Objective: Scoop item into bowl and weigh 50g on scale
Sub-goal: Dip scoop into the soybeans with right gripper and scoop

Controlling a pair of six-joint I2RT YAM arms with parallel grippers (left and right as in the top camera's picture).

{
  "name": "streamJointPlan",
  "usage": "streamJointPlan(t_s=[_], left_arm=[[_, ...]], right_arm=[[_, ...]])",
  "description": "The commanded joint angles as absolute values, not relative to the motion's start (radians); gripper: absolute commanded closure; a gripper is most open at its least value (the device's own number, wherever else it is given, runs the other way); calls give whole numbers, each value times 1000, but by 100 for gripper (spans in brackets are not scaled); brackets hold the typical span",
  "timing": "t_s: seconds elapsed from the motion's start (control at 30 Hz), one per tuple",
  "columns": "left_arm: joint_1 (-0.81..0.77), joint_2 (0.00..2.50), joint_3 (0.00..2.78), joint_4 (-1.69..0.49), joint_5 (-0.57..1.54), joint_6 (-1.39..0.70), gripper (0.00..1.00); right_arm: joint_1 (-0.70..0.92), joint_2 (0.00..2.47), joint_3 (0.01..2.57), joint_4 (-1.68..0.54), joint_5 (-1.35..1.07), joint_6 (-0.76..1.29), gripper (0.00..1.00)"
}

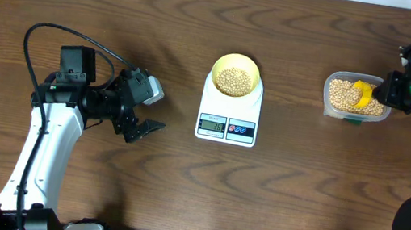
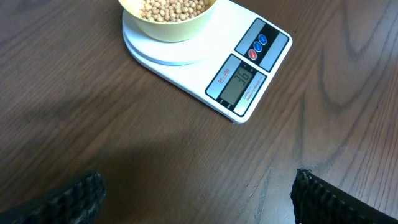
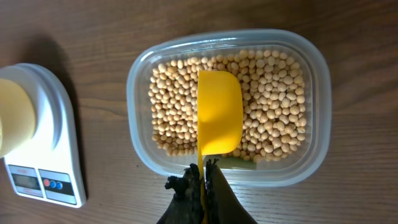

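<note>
The white scale (image 1: 227, 122) stands mid-table with the pale yellow-green bowl (image 1: 234, 74) on its platform, partly filled with tan beans (image 1: 233, 80). In the left wrist view the scale (image 2: 249, 78) shows 36 on its display, and the bowl (image 2: 168, 25) is at the top edge. More beans (image 3: 273, 106) fill a clear plastic tub (image 3: 140, 74) at the right (image 1: 333, 83). My right gripper (image 3: 203, 175) is shut on the handle of a yellow scoop (image 3: 219, 112), held over the tub's beans. My left gripper (image 2: 199, 196) is open and empty over bare table, left of the scale.
The wooden table (image 1: 300, 194) spreads around the scale. A black cable (image 1: 47, 30) loops by the left arm. The tub sits about a hand's width right of the scale.
</note>
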State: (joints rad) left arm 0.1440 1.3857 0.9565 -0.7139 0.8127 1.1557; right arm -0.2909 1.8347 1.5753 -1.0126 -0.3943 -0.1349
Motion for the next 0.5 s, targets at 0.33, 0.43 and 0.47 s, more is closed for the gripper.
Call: streamJointPlan(t_s=[0.33, 0.43, 0.47], left_arm=[[147, 1392, 946, -717, 818, 1154, 2], [147, 1392, 946, -717, 818, 1154, 2], [147, 1392, 946, -717, 818, 1154, 2]], right_arm=[[-345, 1776, 1591, -1006, -649, -128, 99], [-345, 1776, 1591, -996, -732, -128, 99], [-345, 1776, 1591, -995, -746, -128, 99]])
